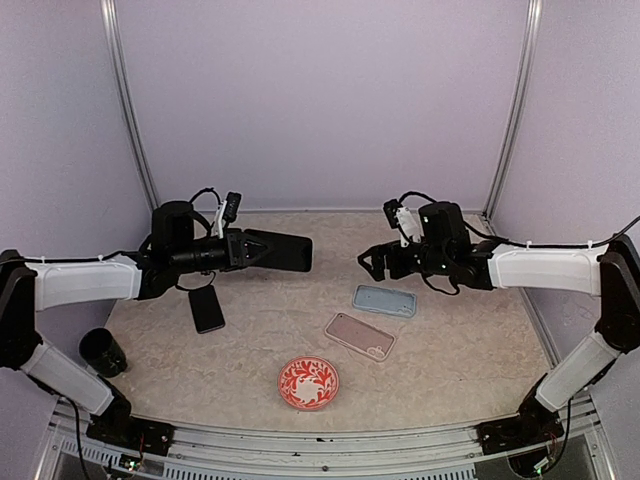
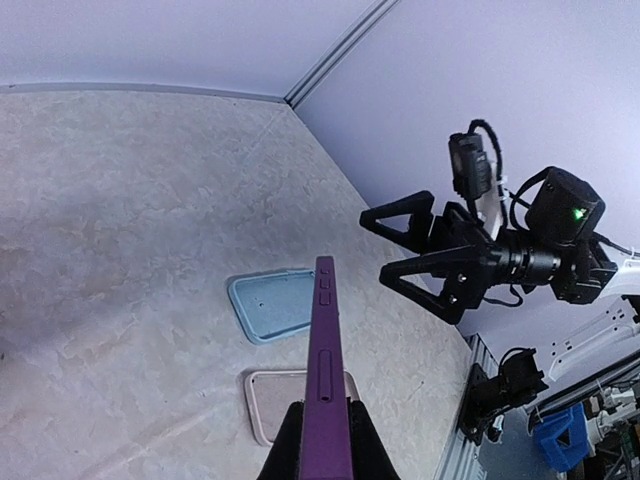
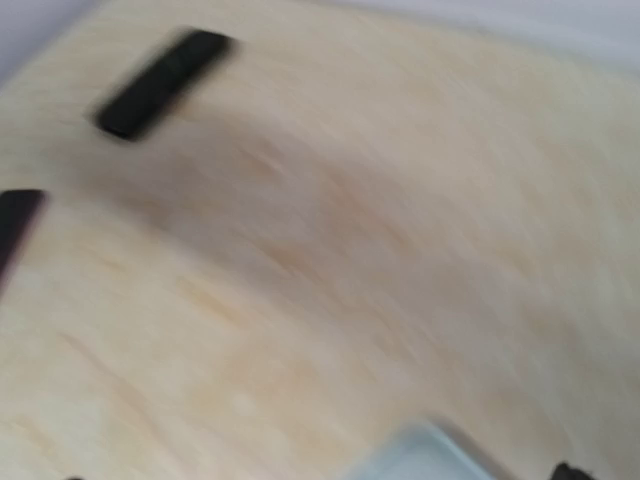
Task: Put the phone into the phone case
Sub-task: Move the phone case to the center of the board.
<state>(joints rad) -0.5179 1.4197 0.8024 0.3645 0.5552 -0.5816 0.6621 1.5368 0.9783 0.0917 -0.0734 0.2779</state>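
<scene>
Task at an early stage: the left gripper [image 1: 250,250], jaws clamped on the slim purple phone [image 2: 325,350], held it aloft, while the light-blue plastic case [image 1: 385,300] lay empty on the table [image 1: 450,350] near the right gripper [image 2: 375,247], jaws wide apart.

Left gripper [image 1: 258,250] closed on what appears to be a phone [image 1: 292,253], held level above counter [image 1: 450,370]. Right gripper [image 1: 380,262] open, near blue case [image 1: 384,300].
</scene>
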